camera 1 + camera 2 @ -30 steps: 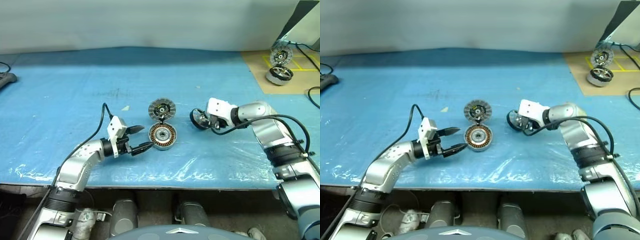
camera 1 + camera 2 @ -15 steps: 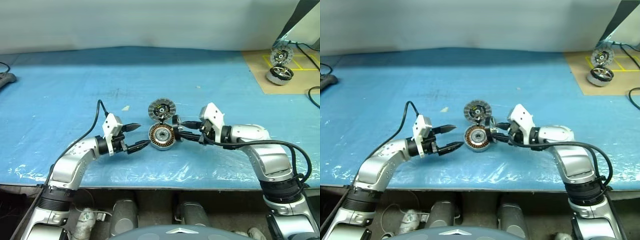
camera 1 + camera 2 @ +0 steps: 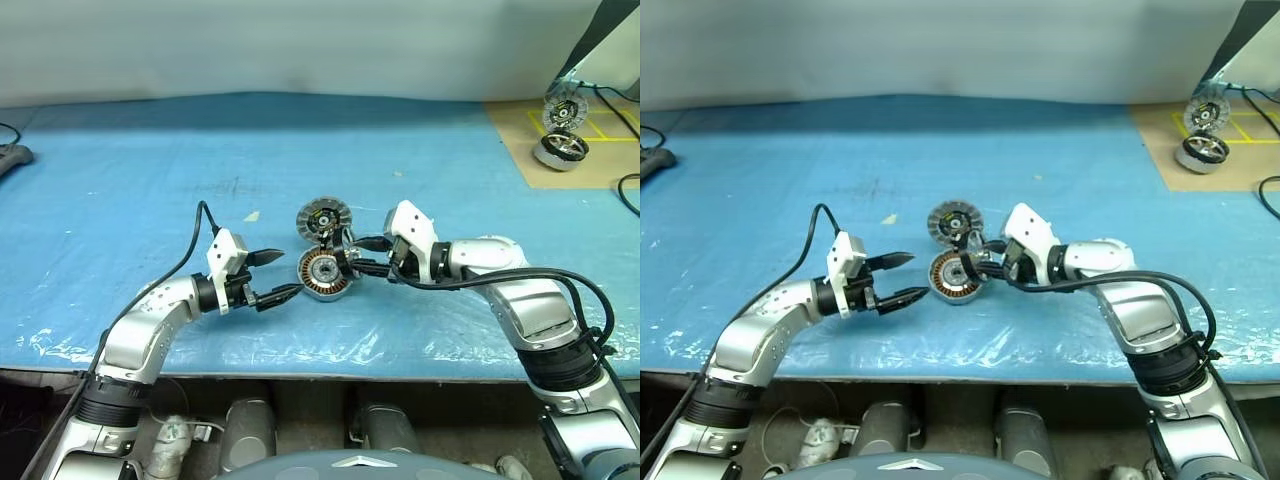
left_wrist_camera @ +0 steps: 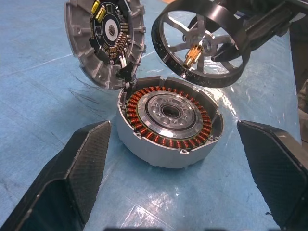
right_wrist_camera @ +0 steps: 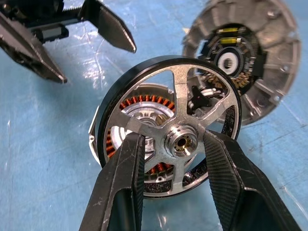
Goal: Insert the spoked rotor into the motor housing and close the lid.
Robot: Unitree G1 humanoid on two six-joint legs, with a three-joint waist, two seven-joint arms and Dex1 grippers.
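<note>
The motor housing (image 4: 159, 153) sits on the blue sheet, its copper winding ring showing around a silver hub. Its hinged lid (image 4: 103, 38) stands open behind it, segmented inner face in view. My right gripper (image 5: 175, 143) is shut on the raised hub of the spoked rotor (image 5: 180, 91). It holds the dark-rimmed wheel tilted just above the housing's right rim (image 3: 343, 262). My left gripper (image 3: 288, 272) stands open just left of the housing (image 3: 323, 273), with the cup between and beyond its wide-spread fingers (image 4: 89, 149) and nothing held.
On a brown board at the back right stand a second motor (image 3: 558, 150) and another disc (image 3: 562, 110), with black cables near them. A dark object (image 3: 10, 157) lies at the far left edge. The table's front edge (image 3: 300, 365) runs close below both arms.
My right arm swung left with the rotor, from right of the housing to just over its right rim, and the wrist rolled. The left gripper stayed put.
</note>
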